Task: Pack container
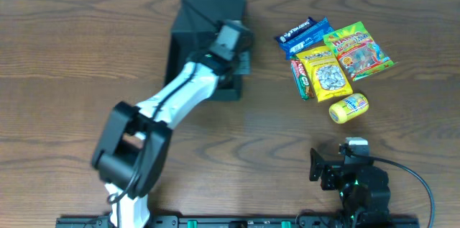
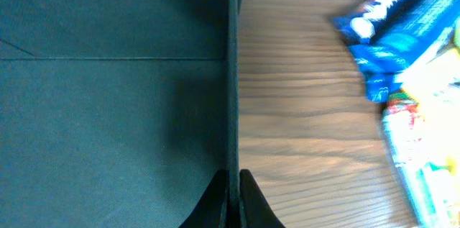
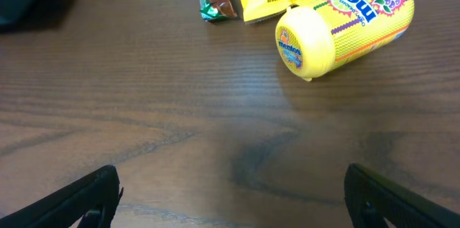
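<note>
The matte black container (image 1: 194,41) stands open at the back centre-left, its flap lid (image 1: 214,1) raised behind it. My left gripper (image 1: 236,61) is shut on the container's right wall; the left wrist view shows the fingers (image 2: 231,198) pinching that wall (image 2: 232,77), with the empty box floor (image 2: 108,113) to its left. Snacks lie to the right: a blue bar (image 1: 305,35), a yellow packet (image 1: 323,73), a colourful candy bag (image 1: 357,52), a green bar (image 1: 300,78) and a yellow Mentos bottle (image 1: 349,107). My right gripper (image 1: 338,165) is open and empty near the front; the bottle (image 3: 345,23) lies ahead of it.
The table is dark wood (image 1: 72,55). The left arm reaches diagonally from the front left over the table to the box. The snacks cluster at the back right. The table's front edge runs behind the right gripper.
</note>
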{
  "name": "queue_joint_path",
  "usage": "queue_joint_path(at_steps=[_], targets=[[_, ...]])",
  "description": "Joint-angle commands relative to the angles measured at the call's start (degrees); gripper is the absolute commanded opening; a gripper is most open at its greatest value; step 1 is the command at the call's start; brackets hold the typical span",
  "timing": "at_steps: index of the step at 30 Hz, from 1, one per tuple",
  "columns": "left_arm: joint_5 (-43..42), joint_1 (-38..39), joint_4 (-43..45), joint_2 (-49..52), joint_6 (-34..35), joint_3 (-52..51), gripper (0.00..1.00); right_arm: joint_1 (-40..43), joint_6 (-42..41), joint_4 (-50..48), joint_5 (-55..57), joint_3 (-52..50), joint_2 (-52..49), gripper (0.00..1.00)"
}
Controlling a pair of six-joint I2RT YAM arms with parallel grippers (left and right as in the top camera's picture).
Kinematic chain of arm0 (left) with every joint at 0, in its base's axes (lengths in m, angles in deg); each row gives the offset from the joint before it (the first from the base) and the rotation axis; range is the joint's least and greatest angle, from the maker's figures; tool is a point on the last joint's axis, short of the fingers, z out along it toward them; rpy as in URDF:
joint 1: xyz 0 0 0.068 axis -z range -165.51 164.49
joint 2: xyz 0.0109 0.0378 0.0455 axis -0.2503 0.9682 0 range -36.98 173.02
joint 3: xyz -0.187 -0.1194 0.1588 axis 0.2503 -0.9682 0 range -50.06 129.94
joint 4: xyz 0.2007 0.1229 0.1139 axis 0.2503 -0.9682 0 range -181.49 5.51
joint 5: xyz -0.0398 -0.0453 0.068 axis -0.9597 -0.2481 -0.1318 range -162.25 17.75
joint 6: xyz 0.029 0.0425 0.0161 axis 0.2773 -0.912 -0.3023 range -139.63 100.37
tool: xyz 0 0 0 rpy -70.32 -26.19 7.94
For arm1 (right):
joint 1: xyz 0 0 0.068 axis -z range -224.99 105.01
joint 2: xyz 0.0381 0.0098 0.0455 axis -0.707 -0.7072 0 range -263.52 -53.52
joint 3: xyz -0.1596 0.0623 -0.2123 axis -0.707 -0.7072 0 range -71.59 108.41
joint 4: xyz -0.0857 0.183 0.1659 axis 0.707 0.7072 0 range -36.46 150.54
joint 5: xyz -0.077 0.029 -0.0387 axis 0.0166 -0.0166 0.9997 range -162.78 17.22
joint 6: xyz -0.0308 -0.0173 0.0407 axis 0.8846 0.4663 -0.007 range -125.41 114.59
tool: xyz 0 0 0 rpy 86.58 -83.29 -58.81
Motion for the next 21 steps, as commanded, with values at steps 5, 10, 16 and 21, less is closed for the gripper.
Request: queue_joint_path(at_steps=[5, 10, 16, 21], targets=[[1.7, 4.2, -6.5, 7.3, 9.6, 10.9, 0.05, -0.1, 0.7, 0.0, 0.6, -0.3, 0.2, 0.99], [1.6, 5.2, -6.2, 7.9, 9.6, 11.7, 0.11, -0.1, 0.7, 0.0, 0.6, -0.3, 0.2, 0.99], [1.1, 5.1, -6.6, 7.0, 1.3, 15.7, 0.61, -0.1, 0.7, 0.0, 0.6, -0.3, 0.2, 0.99], [17.5, 4.8, -15.5, 2.6, -11.0, 20.3, 0.60, -0.1, 0.7, 0.0, 0.6, -0.3, 0.2, 0.99]])
